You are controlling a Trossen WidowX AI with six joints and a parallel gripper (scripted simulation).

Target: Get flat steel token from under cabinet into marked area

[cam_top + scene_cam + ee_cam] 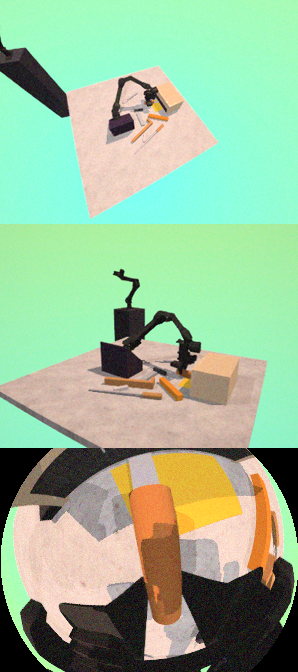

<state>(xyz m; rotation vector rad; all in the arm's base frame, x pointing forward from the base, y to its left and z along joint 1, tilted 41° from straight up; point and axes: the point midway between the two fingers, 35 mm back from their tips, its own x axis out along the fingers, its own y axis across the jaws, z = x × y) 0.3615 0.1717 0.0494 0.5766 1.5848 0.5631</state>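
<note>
Exterior view, going left to right: a thin grey rod with an orange handle point(152, 396) point(160, 128) lies on the near left part of the table point(138, 420) point(109, 174), its handle toward the right. Beyond it stands a dark block point(118, 360) point(121, 125), from which the black arm point(164, 316) point(129, 78) rises and arches over to the right. Farther back is a tall dark pedestal point(129, 324) point(36, 81) with another arm point(135, 284) on top. An orange L-shaped bar point(127, 382) point(142, 132) lies nearer than the block, and to its right is a straight orange bar point(171, 389) point(158, 117) point(260, 523), set at an angle. Behind these bars, a tool with a black handle point(160, 371) point(138, 110) lies on the table. Right of that, the gripper point(183, 369) point(149, 103) point(161, 577) points down close in front of the cabinet; its fingers are closed around the round orange handle point(185, 373) point(159, 548) of a tool. In the wrist view, a pale grey shaft point(142, 470) runs from this handle across the yellow marked area point(184, 382) point(157, 106) point(200, 478) toward the cabinet's dark front. The tan, box-shaped cabinet point(212, 374) point(170, 96) stands at the far right. The steel token cannot be made out in any view, so its exact place cannot be told.
</note>
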